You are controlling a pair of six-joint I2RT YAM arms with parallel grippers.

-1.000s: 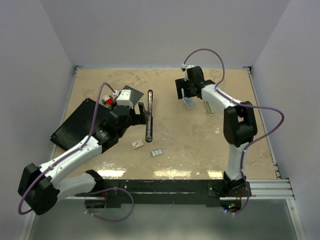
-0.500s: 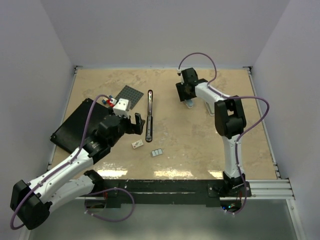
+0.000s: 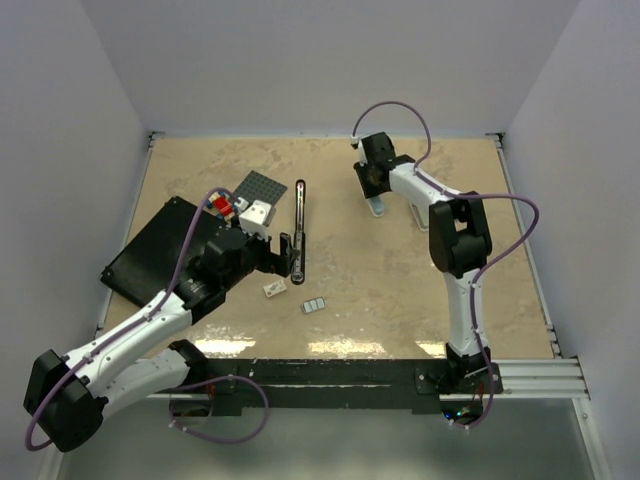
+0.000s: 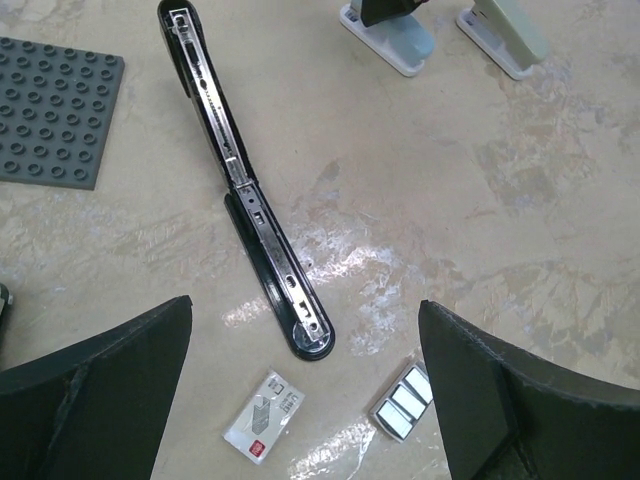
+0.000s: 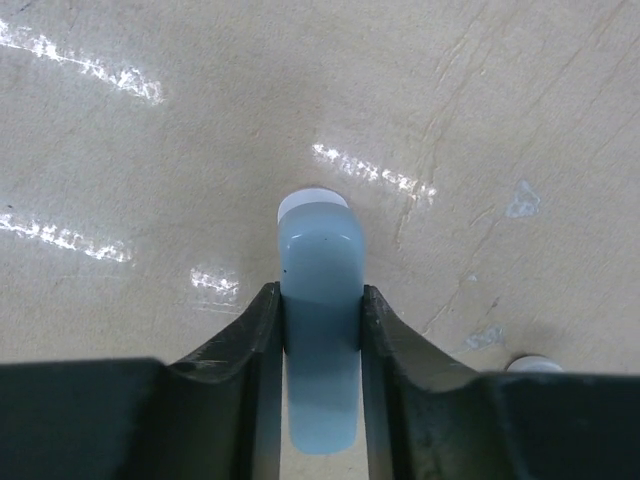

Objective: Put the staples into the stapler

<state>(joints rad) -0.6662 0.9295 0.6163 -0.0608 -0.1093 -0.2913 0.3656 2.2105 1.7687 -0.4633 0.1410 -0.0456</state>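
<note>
A black stapler lies opened out flat at mid-table, its metal channel facing up. The staples lie on the table near its front end, beside a little white box. My left gripper hovers wide open over that end, holding nothing. At the back, my right gripper is shut on a light blue stapler, both jaws pressed against its sides.
A grey studded baseplate and a black board lie at the left. A second pale stapler stands next to the blue one. Enclosure walls ring the table.
My right gripper came down over the light blue stapler and closed on it. My left arm moved toward the front of the table, bringing its open jaws above the black stapler's near end.
</note>
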